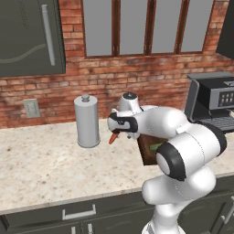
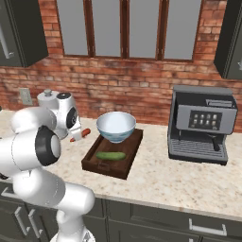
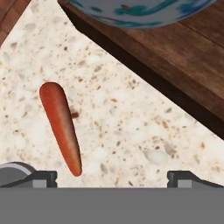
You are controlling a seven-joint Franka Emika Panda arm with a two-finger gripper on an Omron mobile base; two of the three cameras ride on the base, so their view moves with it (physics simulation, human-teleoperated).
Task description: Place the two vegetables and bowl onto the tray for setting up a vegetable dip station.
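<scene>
My gripper (image 3: pixel 112 177) hangs open over the counter (image 3: pixel 122 131), fingers spread wide with nothing between them. In the hand view the carrot (image 3: pixel 61 127) lies flat on the speckled stone, toward my left fingertip (image 3: pixel 41 177) rather than centred in the gap, its thin end pointing at that tip; I cannot tell whether the two touch. It lies on the counter just beside the tray (image 3: pixel 183 70), not on it.

From the right base view, the tray (image 2: pixel 92 163) sits on the counter (image 2: pixel 189 179) and carries the bowl (image 2: pixel 116 126) at its far end and the cucumber (image 2: pixel 111 155) lying flat on the tray floor in front of the bowl. The carrot (image 2: pixel 80 135) shows there as a red-orange sliver just left of the tray, partly behind my wrist.

In the left base view my arm covers most of the tray (image 1: pixel 147 153); only a corner of it and a bit of green show, and the carrot (image 1: pixel 112 137) pokes out beneath my hand. The grey canister (image 1: pixel 87 121) stands on the counter near the carrot. In the hand view the bowl (image 3: pixel 140 11) is cut off by the top edge.
</scene>
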